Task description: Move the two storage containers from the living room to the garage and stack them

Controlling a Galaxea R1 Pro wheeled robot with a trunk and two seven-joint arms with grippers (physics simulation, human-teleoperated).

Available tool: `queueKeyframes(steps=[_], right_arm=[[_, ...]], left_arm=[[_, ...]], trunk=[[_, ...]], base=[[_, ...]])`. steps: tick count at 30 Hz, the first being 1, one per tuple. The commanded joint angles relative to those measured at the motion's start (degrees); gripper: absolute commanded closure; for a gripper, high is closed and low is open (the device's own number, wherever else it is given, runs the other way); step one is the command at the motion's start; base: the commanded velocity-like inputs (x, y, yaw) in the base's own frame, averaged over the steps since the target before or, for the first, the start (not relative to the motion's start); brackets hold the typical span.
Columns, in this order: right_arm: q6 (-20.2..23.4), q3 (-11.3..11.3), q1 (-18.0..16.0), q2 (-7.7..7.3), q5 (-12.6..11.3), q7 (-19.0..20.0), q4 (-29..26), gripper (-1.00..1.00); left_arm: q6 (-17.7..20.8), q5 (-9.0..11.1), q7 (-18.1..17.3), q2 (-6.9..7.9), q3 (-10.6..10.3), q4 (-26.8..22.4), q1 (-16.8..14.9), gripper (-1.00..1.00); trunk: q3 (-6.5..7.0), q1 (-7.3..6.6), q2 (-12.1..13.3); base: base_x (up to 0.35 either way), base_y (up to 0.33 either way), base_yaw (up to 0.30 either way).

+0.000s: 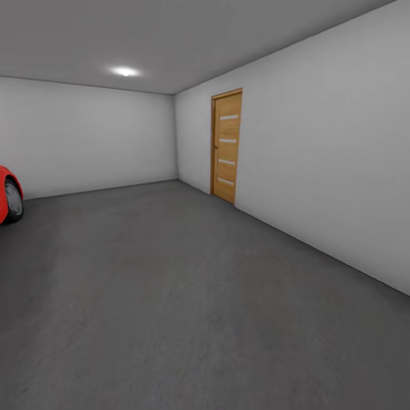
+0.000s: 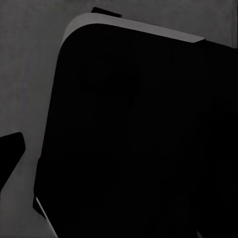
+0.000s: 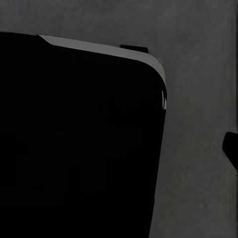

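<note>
A bare garage is seen from the head view. The dark grey, rough, matte concrete floor is spread across the lower half of the scene, faintly mottled and without markings. It is bounded by plain white, smooth walls and a flat pale grey ceiling, in which one small round ceiling light is set as a soft bright spot.

A tall, narrow wooden door of warm orange-brown grain, crossed by four short pale horizontal slats and framed in the same wood, is fitted in the right-hand wall, close to the far corner of the room. Well to the left of that door, at the picture's edge, the rounded glossy nose of a red car is shown, with part of a dark rubber tyre and grey wheel beneath it, resting on the concrete.

In each wrist view, a large black rounded-cornered robot body panel with a thin pale grey edge is seen against the same grey concrete. Whether either pincer is open or closed cannot be told. Where the storage containers are cannot be told from these views.
</note>
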Motion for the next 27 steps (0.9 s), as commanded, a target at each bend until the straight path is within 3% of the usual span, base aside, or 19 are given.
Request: queueKeyframes(steps=[1, 10, 27], right_arm=[[-0.11, 0.43, -0.03, 0.02, 0.03, -0.07, 0.02, -1.0], [-0.39, 0.29, -0.03, -0.73, -0.2, -0.15, 0.19, -1.0], [0.15, -0.4, -0.03, -0.58, -0.72, -0.24, 0.2, -1.0]], left_arm=[[0.08, 0.1, 0.0, -0.12, 0.29, -0.06, -0.01, -1.0], [-0.44, 0.27, 0.0, -0.15, 0.34, 0.05, -0.01, -1.0], [-0.53, 0.35, 0.0, -0.16, 0.41, 0.14, -0.01, -1.0]], trunk=[[-0.05, 0.03, -0.02], [-0.05, 0.03, -0.02], [-0.05, 0.03, -0.02]], base=[[0.322, 0.0, 0.0], [0.322, 0.0, 0.0], [0.322, 0.0, 0.0]])
